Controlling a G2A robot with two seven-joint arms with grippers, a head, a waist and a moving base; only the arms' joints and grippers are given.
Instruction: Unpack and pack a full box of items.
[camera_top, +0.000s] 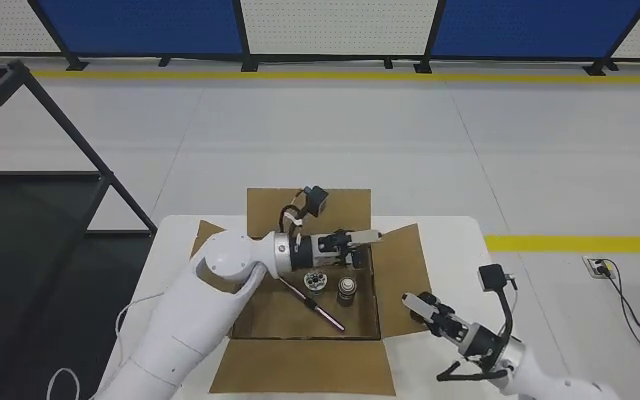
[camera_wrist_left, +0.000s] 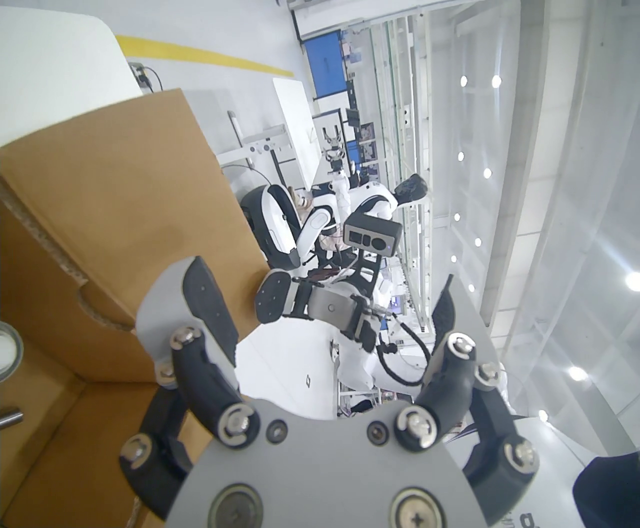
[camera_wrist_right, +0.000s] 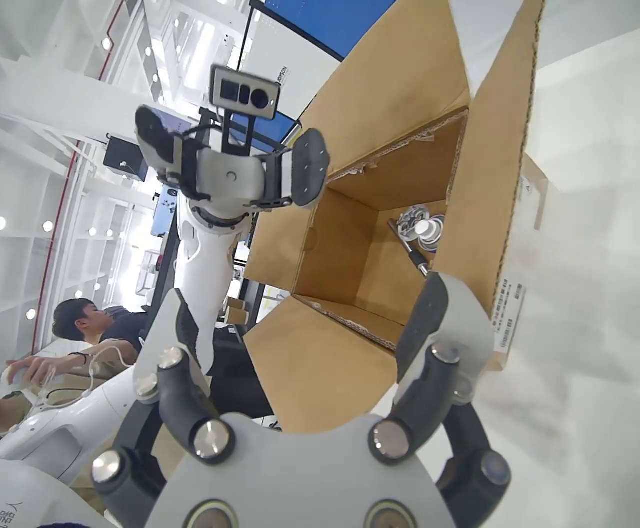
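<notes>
Right pincer (camera_top: 412, 301) hangs low over the bench (camera_top: 450, 235) toward its front right corner, just beside the out-folded right flap of the box (camera_top: 300, 365), its fingers spread apart and holding nothing; in its own wrist view the pincer (camera_wrist_right: 310, 300) faces the open box (camera_wrist_right: 340, 250) from outside, looking past the flap into the hollow; the cardboard box stands in the middle of the bench with all four flaps turned outward, the front flap lying toward the bench's front edge and the far flap at its far edge; on the box floor, toward the right wall, lie three things close together: a slim metal rod (camera_top: 318, 307) set at a slant, nearest the front, a small jar (camera_top: 346, 291) just beside it on the right, and a round ring (camera_top: 315, 279) with a toothed look behind the rod; the right wrist view shows the rod (camera_wrist_right: 412, 250), the ring (camera_wrist_right: 412, 217) and the jar (camera_wrist_right: 430, 231) bunched in one corner; farther on, the left pincer (camera_top: 368, 237) is held above the box opening near its far right part, pointing toward the bench's right edge, fingers wide apart and empty; its own view shows the same spread pincer (camera_wrist_left: 325, 295) beside the box flap (camera_wrist_left: 125, 200).
</notes>
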